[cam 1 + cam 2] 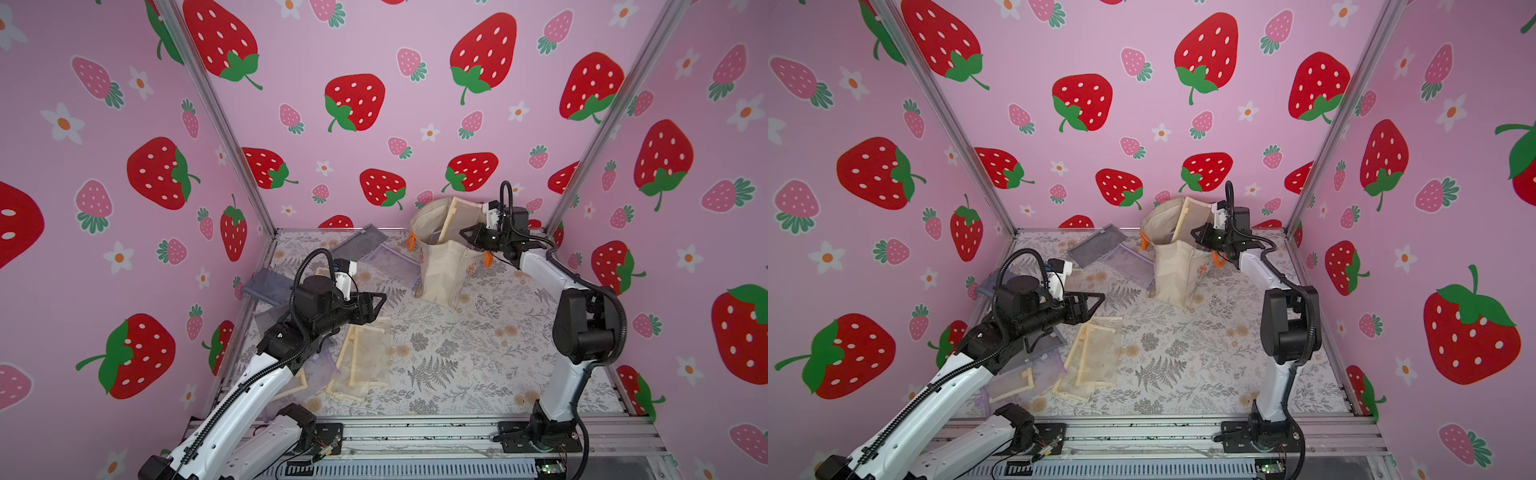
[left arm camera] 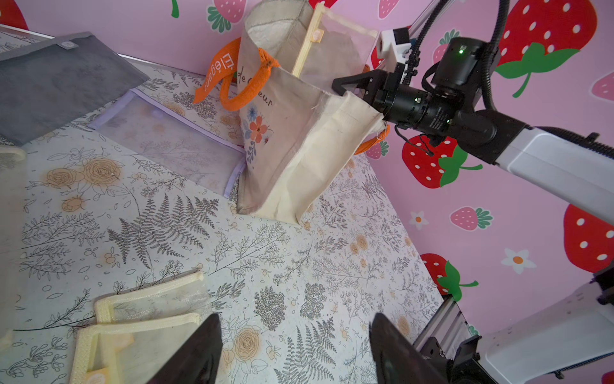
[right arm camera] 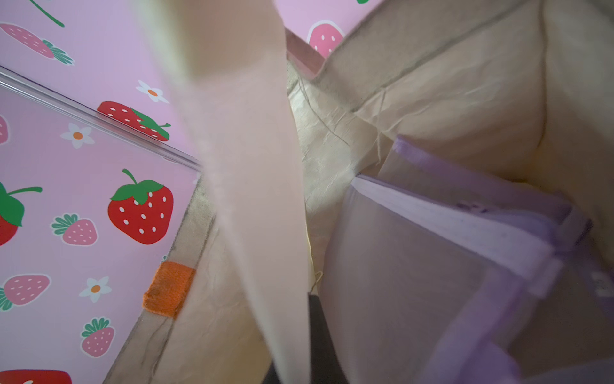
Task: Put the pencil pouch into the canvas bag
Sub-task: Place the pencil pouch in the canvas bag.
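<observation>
Pink walls (image 1: 291, 54) printed with strawberries and daisies, silver corner posts (image 1: 216, 112), a fern-and-flower patterned floor (image 1: 478, 353), evenly lit.

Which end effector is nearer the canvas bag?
Right. The right end effector sits at the canvas bag's rim; the left end effector hovers over the table, apart from it.
</observation>
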Motion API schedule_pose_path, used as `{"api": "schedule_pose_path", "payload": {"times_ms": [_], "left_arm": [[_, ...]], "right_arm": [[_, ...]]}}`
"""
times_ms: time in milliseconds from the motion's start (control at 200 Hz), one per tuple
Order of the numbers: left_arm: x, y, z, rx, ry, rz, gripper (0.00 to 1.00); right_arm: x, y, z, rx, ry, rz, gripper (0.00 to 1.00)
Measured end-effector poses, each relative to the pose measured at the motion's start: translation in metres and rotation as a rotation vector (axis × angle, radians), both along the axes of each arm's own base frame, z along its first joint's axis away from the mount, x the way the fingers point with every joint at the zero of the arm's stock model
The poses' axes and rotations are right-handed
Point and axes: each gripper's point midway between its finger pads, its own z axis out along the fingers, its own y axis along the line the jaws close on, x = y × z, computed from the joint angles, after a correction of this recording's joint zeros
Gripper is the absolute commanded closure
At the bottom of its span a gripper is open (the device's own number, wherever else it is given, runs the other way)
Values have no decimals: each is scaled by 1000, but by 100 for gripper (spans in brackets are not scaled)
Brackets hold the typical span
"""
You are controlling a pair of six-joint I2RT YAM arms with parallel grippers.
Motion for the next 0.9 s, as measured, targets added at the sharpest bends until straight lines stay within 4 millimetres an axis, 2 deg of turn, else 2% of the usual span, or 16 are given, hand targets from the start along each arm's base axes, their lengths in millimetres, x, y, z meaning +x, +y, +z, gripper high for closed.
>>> {"api": "schedule_pose_path", "payload": {"times_ms": [60, 120, 325, 400, 605, 680, 815, 900], "left_arm": [[0, 0, 0, 0, -1, 0, 28], [0, 0, -1, 1, 0, 0, 28], [-1, 2, -3, 10, -3, 3, 28], [-2, 2, -1, 8, -12, 3, 28], [-3, 3, 2, 7, -22, 1, 28], [-3, 3, 2, 7, -23, 1, 28], [-2, 6, 0, 18, -20, 22, 28], [-1, 12, -13, 56, 28, 51, 28]], "right_arm": [[-2, 1, 2, -16, -6, -3, 100], [-5, 1, 5, -30, -15, -6, 95], [-13, -9, 16, -117, -31, -33, 53], [-12, -15, 27, -163, -53, -51, 44], [-3, -29, 73, -245, -150, -98, 47], [-1, -31, 84, -262, -175, -106, 48], [-1, -30, 89, -290, -188, -94, 46], [-7, -25, 83, -326, -180, -70, 40]]}}
